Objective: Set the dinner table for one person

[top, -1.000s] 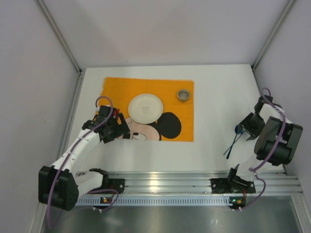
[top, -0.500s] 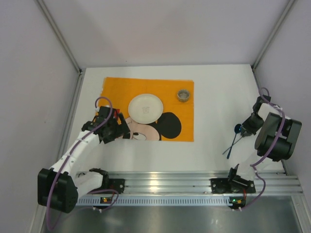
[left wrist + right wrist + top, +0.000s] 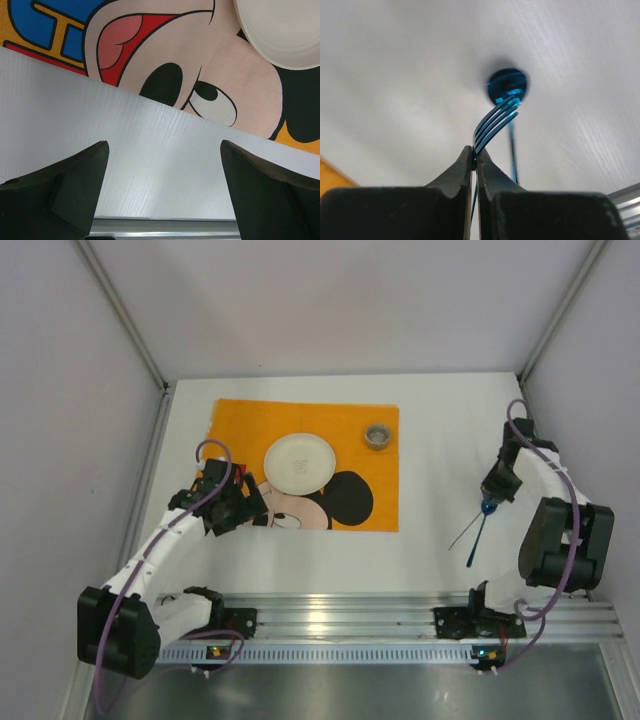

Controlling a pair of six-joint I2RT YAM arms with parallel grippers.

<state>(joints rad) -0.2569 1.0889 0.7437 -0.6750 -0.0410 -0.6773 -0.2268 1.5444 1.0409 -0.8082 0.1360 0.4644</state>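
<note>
1. Your dinner table (image 3: 440,430) is the big white surface that fills the middle of the top view, from the rail at the near edge up to the far wall.
2. On its left half, closer to the far edge, lies an orange placemat (image 3: 250,425) with a cartoon mouse on it.
3. A white plate (image 3: 299,462) stands on the placemat, about in its middle. A small round cup (image 3: 377,435) stands in the far right corner of the placemat, apart from the plate.
4. Your left gripper (image 3: 165,170) has its jaws spread wide and holds nothing. It hangs over the bare white table just beside the near edge of the placemat, toward the left edge of the table. In the left wrist view you see the mouse's face and a part of the plate's rim beyond the fingers.
5. Your right gripper (image 3: 474,152) is near the right edge of the table, about halfway between the near and far edges. Its jaws are pressed together on a blue fork (image 3: 497,117), just below the tines, and the tines point away from the wrist.
6. A blue spoon (image 3: 506,82) is seen behind the fork, its round bowl just past the tines and its handle toward the near edge.
7. You cannot tell from these views if the fork's handle touches the table or not.
</note>
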